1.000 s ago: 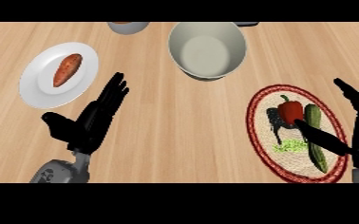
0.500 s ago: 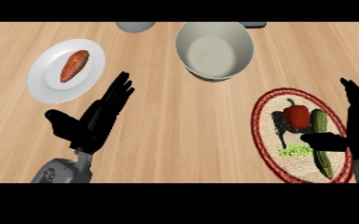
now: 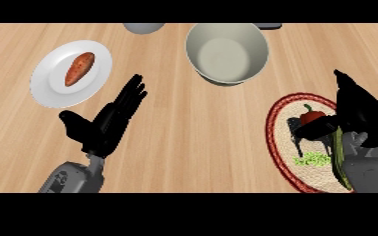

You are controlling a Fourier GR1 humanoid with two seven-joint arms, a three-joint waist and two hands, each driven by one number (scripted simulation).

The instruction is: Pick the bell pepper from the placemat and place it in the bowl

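Reaching step: the black right hand [image 3: 353, 111] hovers open over the red bell pepper [image 3: 313, 117] on the round woven placemat [image 3: 284, 125], seemingly not yet grasping; next, close, lift toward the grey bowl [image 3: 226, 53].

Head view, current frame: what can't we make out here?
- Right hand over the placemat: whether it touches the bell pepper is unclear; its thumb covers part of it.
- Green vegetable on the placemat: mostly behind the right hand and forearm, type unclear.
- Grey object at the top edge: cut off, unidentifiable.
- Dark object behind the bowl: cut off by the edge.
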